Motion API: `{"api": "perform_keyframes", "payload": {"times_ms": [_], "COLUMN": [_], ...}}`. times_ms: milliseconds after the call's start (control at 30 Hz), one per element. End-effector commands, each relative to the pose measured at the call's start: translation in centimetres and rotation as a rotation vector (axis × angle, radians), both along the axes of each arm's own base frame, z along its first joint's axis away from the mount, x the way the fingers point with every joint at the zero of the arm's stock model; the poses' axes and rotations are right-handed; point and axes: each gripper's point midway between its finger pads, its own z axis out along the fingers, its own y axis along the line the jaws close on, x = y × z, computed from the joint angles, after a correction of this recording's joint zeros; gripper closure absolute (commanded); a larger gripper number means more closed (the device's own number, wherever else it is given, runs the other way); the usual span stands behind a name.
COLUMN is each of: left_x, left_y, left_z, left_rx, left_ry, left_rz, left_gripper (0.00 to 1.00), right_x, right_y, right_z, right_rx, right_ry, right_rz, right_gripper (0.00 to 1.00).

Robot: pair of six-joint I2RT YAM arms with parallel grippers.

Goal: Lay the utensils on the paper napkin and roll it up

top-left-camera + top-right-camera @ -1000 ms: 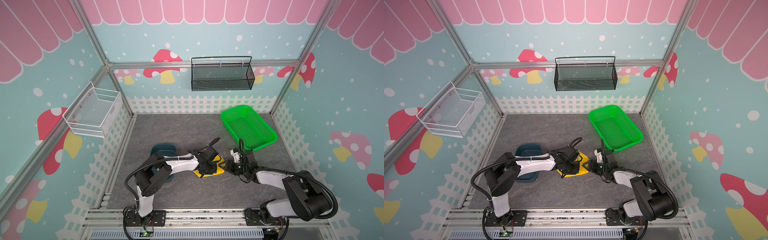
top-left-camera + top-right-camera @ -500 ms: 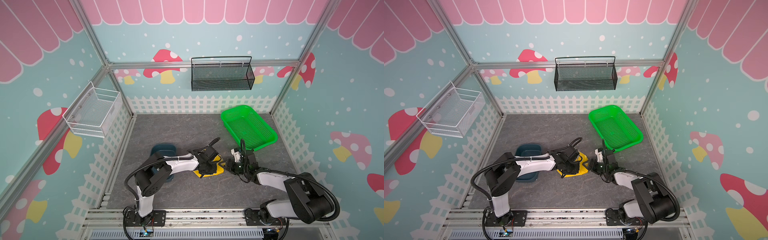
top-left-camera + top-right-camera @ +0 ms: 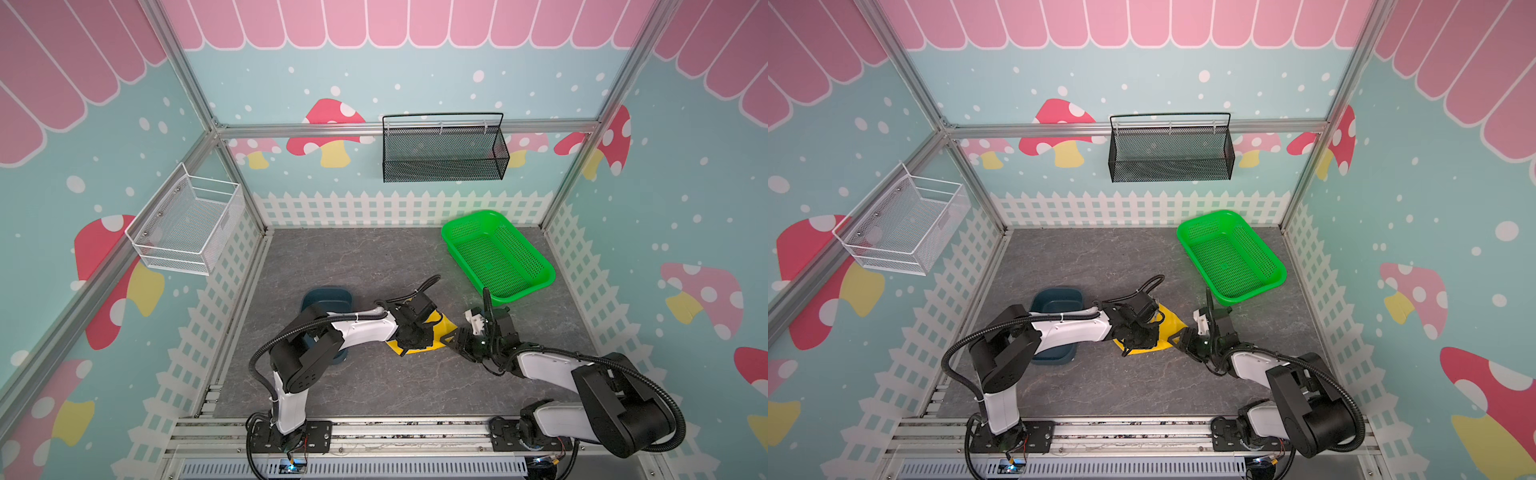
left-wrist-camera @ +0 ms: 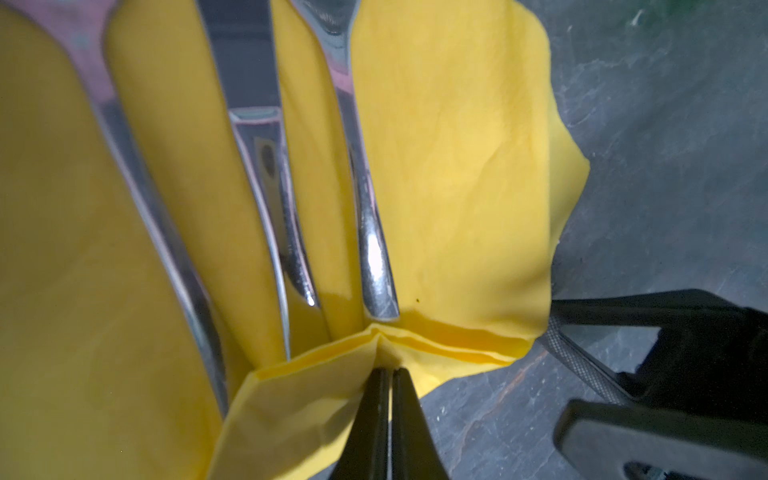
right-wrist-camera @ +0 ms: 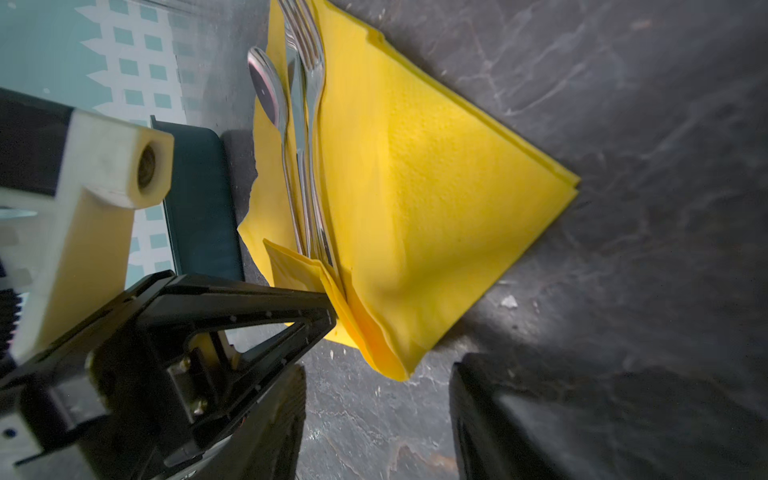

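The yellow paper napkin [image 5: 432, 195] lies on the grey floor, mostly hidden under my left arm in both top views [image 3: 441, 323] [image 3: 1170, 323]. The three silver utensils [image 5: 305, 137] lie side by side on it, with their handle ends [image 4: 376, 266] pointing at my left gripper. My left gripper [image 4: 385, 370] [image 3: 412, 338] is shut on a folded-up edge of the napkin by those handle ends. My right gripper [image 5: 376, 419] [image 3: 456, 340] stands open at the napkin's near corner, with the tip of that corner between its fingers [image 5: 503, 419].
A dark blue tray [image 3: 328, 294] [image 5: 201, 199] sits to the left of the napkin, partly under my left arm. A green perforated basket [image 3: 498, 254] stands at the back right. A black mesh basket [image 3: 442, 149] and a white wire basket [image 3: 187, 226] hang on the walls.
The right gripper has drifted slightly beside the napkin's corner. The left gripper keeps its pinch on the napkin in the same place.
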Motion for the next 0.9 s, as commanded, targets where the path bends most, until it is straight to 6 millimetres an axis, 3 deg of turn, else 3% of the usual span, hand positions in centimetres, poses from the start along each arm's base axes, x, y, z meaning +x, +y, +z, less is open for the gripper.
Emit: {"api": "perform_keyframes", "payload": {"times_ms": [0,333,600,867], "left_x": [0.3,0.3,0.4,0.8], "left_y": [-0.2,-0.3,-0.1,0.2], "left_z": [0.1,0.0,0.1,0.6], "left_rx": [0.002,0.005,0.010,0.013], "left_ry": [-0.002,-0.001,-0.009,-0.032], "left_rz": [0.008,0.007,0.016,0.034], "left_gripper": [0.92,0.92,0.92,0.92], "right_x": [0.8,4.9,5.1,4.7], "right_y": [0.3,0.5,1.7,2.0], "right_z": [-0.4,3.6,4.5,4.1], "right_rx": [0.019,0.056,0.124,0.085], "right_ry": [0.023,-0.196,-0.241,-0.261], "right_rz": [-0.033,-0.066,0.029,0.105], "right_gripper": [0.42,0.41,0.42,0.63]}}
